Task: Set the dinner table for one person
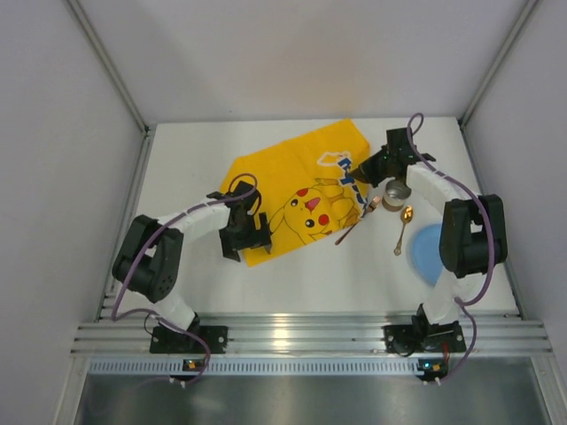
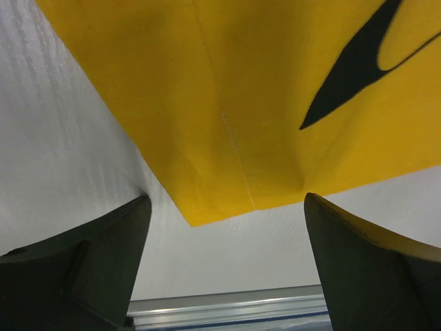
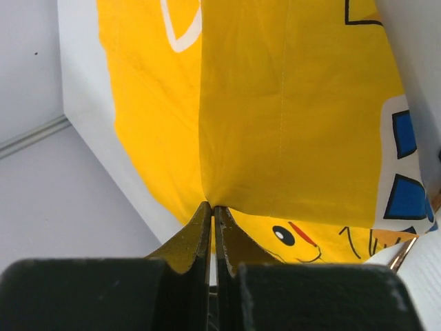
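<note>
The yellow Pikachu-print cloth mat (image 1: 297, 190) lies tilted and partly folded on the white dinner table (image 1: 204, 283). My right gripper (image 1: 365, 168) is shut on a fold of the mat's right edge (image 3: 210, 200) and lifts it. My left gripper (image 1: 245, 239) is open, just above the table in front of the mat's near corner (image 2: 200, 217), not touching it. A gold spoon (image 1: 404, 227), a gold fork or chopstick (image 1: 356, 221), a small metal cup (image 1: 397, 189) and a blue plate (image 1: 427, 252) lie to the right.
Grey walls enclose the table on three sides. The aluminium rail (image 1: 301, 336) runs along the near edge, also in the left wrist view (image 2: 227, 307). The cutlery and cup lie close under my right arm.
</note>
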Robot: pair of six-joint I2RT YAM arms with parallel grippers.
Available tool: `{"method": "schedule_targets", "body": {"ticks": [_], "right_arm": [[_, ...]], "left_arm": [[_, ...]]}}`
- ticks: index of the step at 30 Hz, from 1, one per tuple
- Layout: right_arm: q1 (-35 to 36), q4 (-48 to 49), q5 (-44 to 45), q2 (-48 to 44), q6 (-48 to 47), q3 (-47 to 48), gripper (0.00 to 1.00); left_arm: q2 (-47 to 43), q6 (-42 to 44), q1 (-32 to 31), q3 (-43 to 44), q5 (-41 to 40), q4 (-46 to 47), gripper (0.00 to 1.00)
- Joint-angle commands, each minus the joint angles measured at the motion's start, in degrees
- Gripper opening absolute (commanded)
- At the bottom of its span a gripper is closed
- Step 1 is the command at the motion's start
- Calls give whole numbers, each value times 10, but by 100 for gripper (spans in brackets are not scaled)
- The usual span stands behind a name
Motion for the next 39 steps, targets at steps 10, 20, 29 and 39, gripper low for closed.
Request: {"method": "schedule_targets", "body": {"ticks": [10, 20, 29, 39], "right_arm": [[-27, -24, -24, 19, -47, 12, 0], [-35, 5, -130, 104, -8, 178, 0], [-90, 265, -184, 96, 76, 315, 0], [-109, 302, -165, -226, 0, -205, 0]], "left_arm": [[128, 43, -5, 116, 7, 1, 30], [225, 122, 124, 452, -17, -156, 0], [271, 123, 207, 875, 80, -195, 0], [-84, 135, 211, 270, 26, -1, 0]]}}
